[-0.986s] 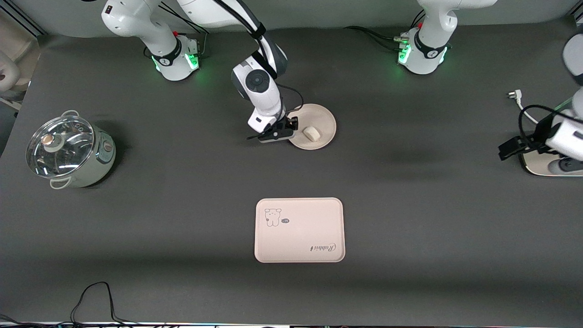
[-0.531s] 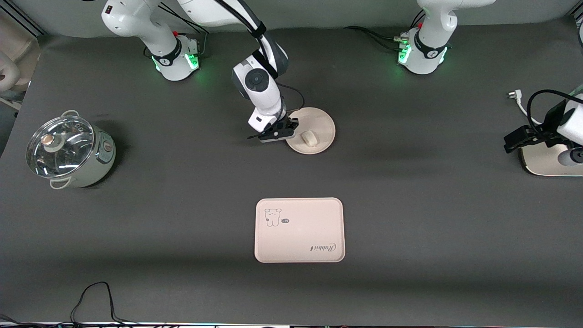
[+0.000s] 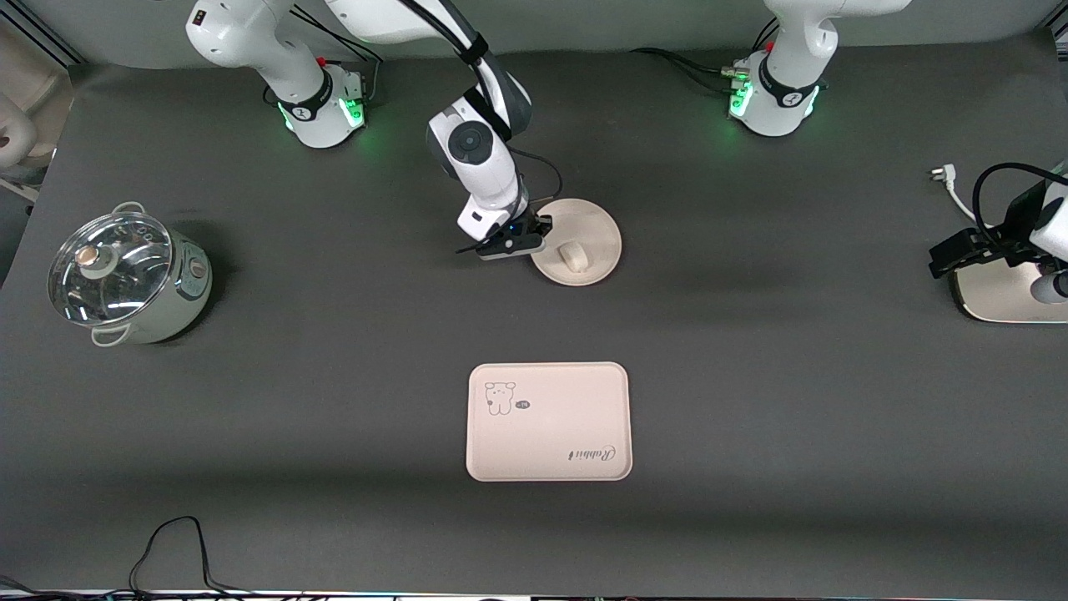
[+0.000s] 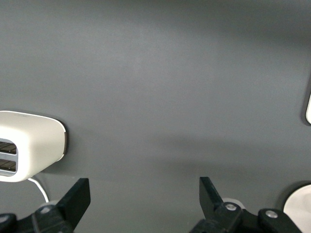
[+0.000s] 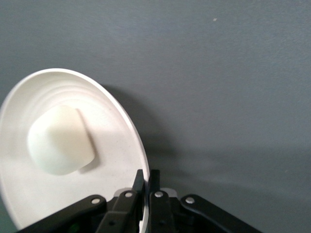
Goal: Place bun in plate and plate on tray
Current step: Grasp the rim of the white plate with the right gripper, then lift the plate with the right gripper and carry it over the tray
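The round cream plate (image 3: 596, 229) is at the table's middle, nearer the robots' bases than the tray (image 3: 549, 421). The small off-white bun (image 3: 572, 255) lies in the plate. My right gripper (image 3: 534, 242) is shut on the plate's rim at the edge toward the right arm's end. In the right wrist view its fingers (image 5: 147, 177) pinch the rim of the plate (image 5: 112, 145), with the bun (image 5: 59, 141) inside, and the rim casts a shadow on the table. My left gripper (image 3: 947, 255) is open and empty (image 4: 144, 194) at the left arm's end, by a toaster.
A pot with a glass lid (image 3: 125, 275) stands at the right arm's end. A cream toaster (image 3: 1001, 292) sits at the left arm's end and also shows in the left wrist view (image 4: 29, 145). A white plug (image 3: 941, 175) lies beside it. A black cable (image 3: 175, 542) lies along the front edge.
My right gripper has shifted the plate with the bun slightly nearer the front camera and toward the left arm's end. The left arm has drawn back a little over the toaster.
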You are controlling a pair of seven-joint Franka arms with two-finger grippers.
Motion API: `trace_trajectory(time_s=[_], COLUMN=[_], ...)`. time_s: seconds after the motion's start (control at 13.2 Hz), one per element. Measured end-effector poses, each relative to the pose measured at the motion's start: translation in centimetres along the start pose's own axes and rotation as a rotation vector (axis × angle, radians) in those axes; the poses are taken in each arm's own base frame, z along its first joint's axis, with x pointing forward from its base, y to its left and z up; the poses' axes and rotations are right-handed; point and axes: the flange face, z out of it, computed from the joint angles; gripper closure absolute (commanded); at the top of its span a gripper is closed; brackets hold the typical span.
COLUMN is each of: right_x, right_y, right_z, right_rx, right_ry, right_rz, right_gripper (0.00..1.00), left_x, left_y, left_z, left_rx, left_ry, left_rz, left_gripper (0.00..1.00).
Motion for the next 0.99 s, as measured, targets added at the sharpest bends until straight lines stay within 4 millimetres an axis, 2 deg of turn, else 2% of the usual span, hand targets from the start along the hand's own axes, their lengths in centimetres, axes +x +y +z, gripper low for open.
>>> trace_trajectory(time_s=[0.23,0.45,0.61,0.83,0.99], right_x=[1.4,4.4,8.2,15.5,20.4], right_y=[-2.2,-3.8,-4.0,-2.9,-1.6], right_z=[-3.3,-7.1,-10.5,-15.7,-17.2], right_rx=[0.047,0.102,0.146,0.194,0.196], right_ry=[-0.009,0.022,0.053,0.102,0.114], right_rz=[0.007,0.022,0.053,0.084,0.109], right_gripper=[1.0,1.0,1.0,1.0,1.0], left_x=[0.0,-0.2,-0.1,-0.1,-0.1], left_y=[0.1,0.3,0.2,-1.3,-2.0], left_z=[0.0,-0.3,-0.7,-0.6,-0.5], left_rx=[0.0,0.0,0.0,-0.01,-0.018], left_ry=[-0.001,-0.01,-0.006,-0.017,-0.027], left_rz=[0.002,0.006,0.005,0.038,0.044], left_gripper=[0.0,0.0,0.0,0.0,0.0])
